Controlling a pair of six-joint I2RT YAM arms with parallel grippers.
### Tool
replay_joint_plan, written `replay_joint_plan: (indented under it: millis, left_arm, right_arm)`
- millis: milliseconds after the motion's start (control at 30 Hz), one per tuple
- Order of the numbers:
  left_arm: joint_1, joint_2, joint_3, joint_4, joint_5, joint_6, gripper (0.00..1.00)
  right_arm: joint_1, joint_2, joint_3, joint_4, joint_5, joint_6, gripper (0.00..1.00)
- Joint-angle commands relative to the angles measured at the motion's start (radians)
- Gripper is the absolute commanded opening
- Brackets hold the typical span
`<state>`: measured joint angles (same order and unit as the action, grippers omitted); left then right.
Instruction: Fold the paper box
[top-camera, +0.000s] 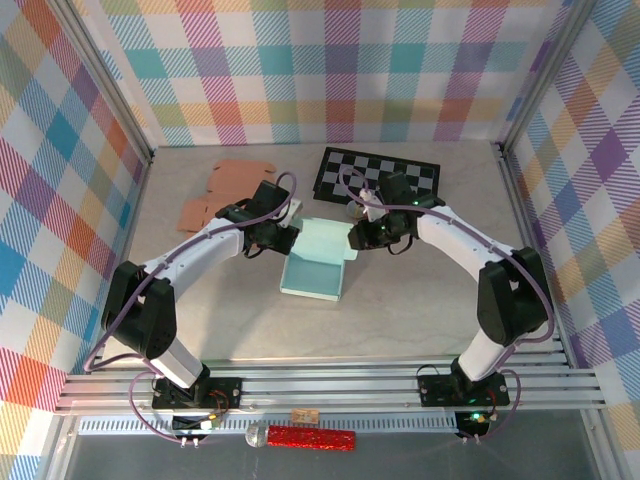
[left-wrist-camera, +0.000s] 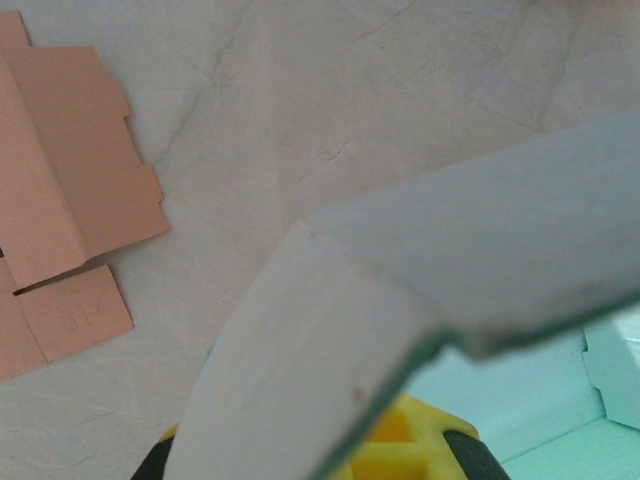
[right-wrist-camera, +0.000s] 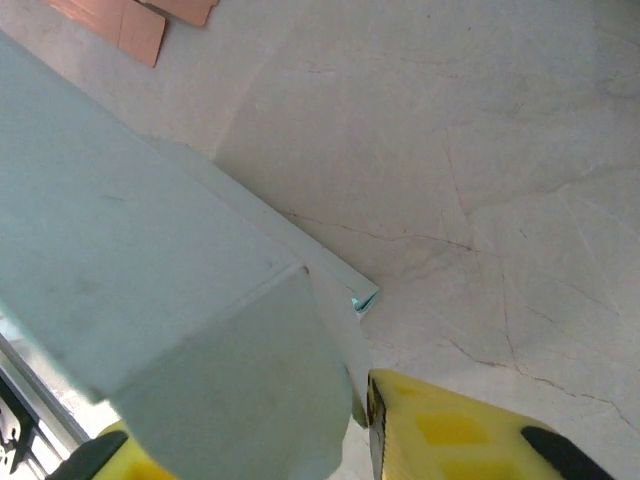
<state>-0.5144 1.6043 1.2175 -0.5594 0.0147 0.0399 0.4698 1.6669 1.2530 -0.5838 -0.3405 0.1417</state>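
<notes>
The mint paper box (top-camera: 315, 265) lies open in the middle of the table, its lid panel raised at the far edge. My left gripper (top-camera: 283, 232) is at the box's far left corner, my right gripper (top-camera: 358, 235) at its far right corner. In the left wrist view a pale curved flap (left-wrist-camera: 300, 370) of the box crosses the jaws and hides most of them. In the right wrist view a rounded flap (right-wrist-camera: 230, 400) runs between the yellow fingers (right-wrist-camera: 450, 430), its edge against the right one. The left gripper looks shut on its flap; the right one is still partly open and closing.
A flat brown cardboard blank (top-camera: 225, 185) lies at the back left, also seen from the wrists (left-wrist-camera: 70, 200) (right-wrist-camera: 120, 20). A black and white checkerboard (top-camera: 378, 172) lies at the back right. Plaid walls enclose the table.
</notes>
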Motion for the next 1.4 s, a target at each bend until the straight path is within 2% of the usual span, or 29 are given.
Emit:
replay_joint_plan:
  millis: [0, 267, 500, 600, 700, 833, 900, 1000, 1367]
  left_arm:
    - [-0.003, 0.017, 0.007, 0.038, -0.006, -0.048, 0.00]
    - [-0.016, 0.034, -0.001, 0.112, -0.005, -0.167, 0.01]
    - [-0.026, 0.042, -0.017, 0.266, -0.040, -0.275, 0.02]
    - [-0.025, 0.046, -0.049, 0.373, -0.073, -0.295, 0.04]
    - [-0.026, 0.047, -0.092, 0.460, -0.059, -0.298, 0.07]
    - [-0.026, 0.017, -0.196, 0.606, -0.058, -0.326, 0.17]
    - [-0.026, 0.014, -0.236, 0.663, -0.053, -0.325, 0.18]
    - [-0.027, -0.017, -0.351, 0.854, -0.036, -0.328, 0.18]
    - [-0.035, -0.047, -0.437, 0.912, -0.009, -0.363, 0.24]
  right_arm:
    - [0.020, 0.013, 0.043, -0.007, 0.012, -0.007, 0.25]
    - [0.078, 0.009, 0.075, -0.005, 0.197, 0.061, 0.00]
    - [0.123, -0.027, 0.047, 0.125, 0.355, 0.163, 0.00]
    - [0.126, -0.057, -0.022, 0.261, 0.370, 0.204, 0.00]
    - [0.131, -0.066, -0.071, 0.368, 0.380, 0.233, 0.00]
    - [0.149, -0.067, -0.152, 0.503, 0.389, 0.240, 0.00]
    - [0.154, -0.066, -0.186, 0.550, 0.388, 0.249, 0.00]
    - [0.164, -0.067, -0.222, 0.597, 0.400, 0.253, 0.00]
    - [0.230, -0.067, -0.269, 0.633, 0.449, 0.281, 0.02]
